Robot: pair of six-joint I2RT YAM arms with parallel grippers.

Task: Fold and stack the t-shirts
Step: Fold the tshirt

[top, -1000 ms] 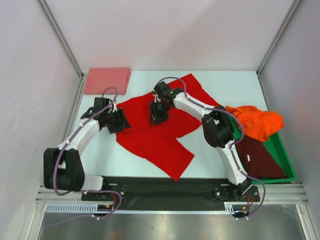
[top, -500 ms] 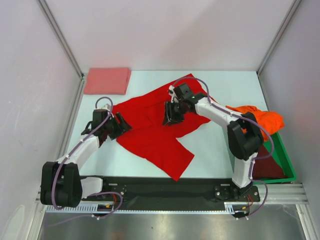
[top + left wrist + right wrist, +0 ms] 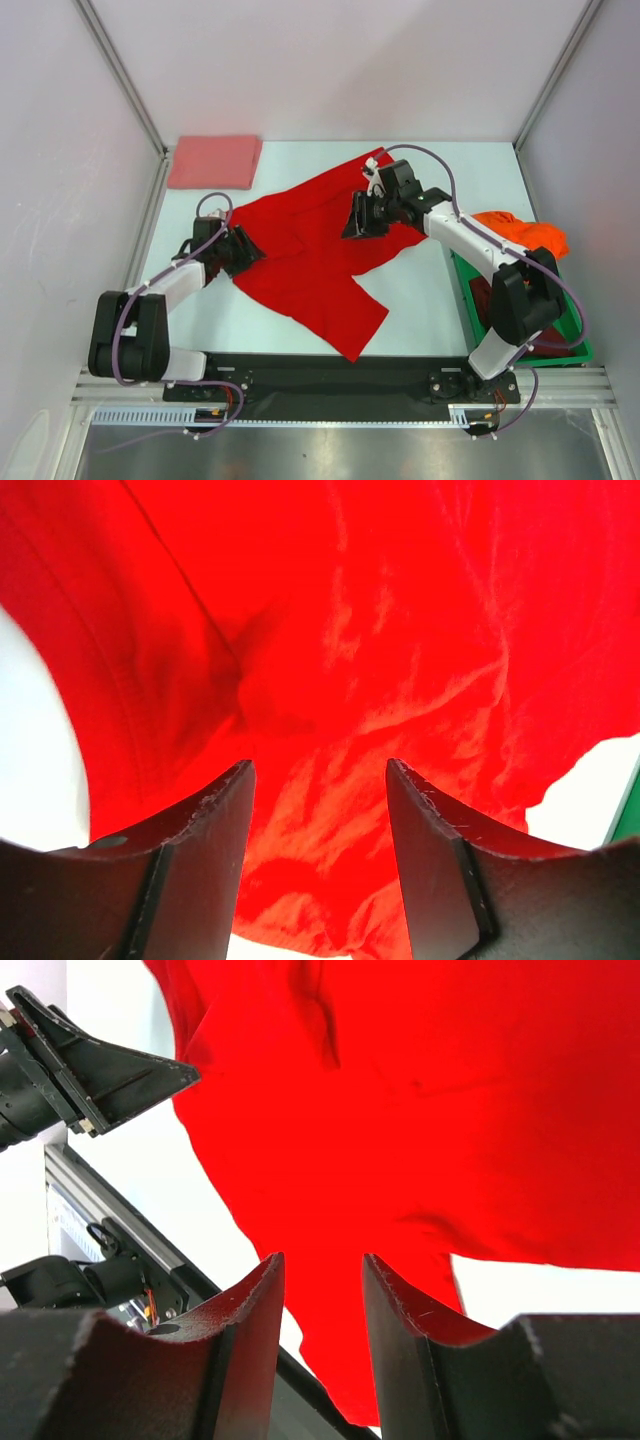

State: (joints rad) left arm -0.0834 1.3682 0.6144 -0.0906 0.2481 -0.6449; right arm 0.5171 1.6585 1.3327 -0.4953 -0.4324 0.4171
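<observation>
Bright, even light; sharp focus.

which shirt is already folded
The pink shirt at the far left corner: a flat, neat rectangle. The red shirt lies spread open, and the orange shirt is bunched over the bin.

A spread t-shirt (image 3: 310, 270) lies mid-table (image 3: 470, 170), a folded t-shirt (image 3: 213, 161) behind-left, a bin (image 3: 568, 310) right.
</observation>
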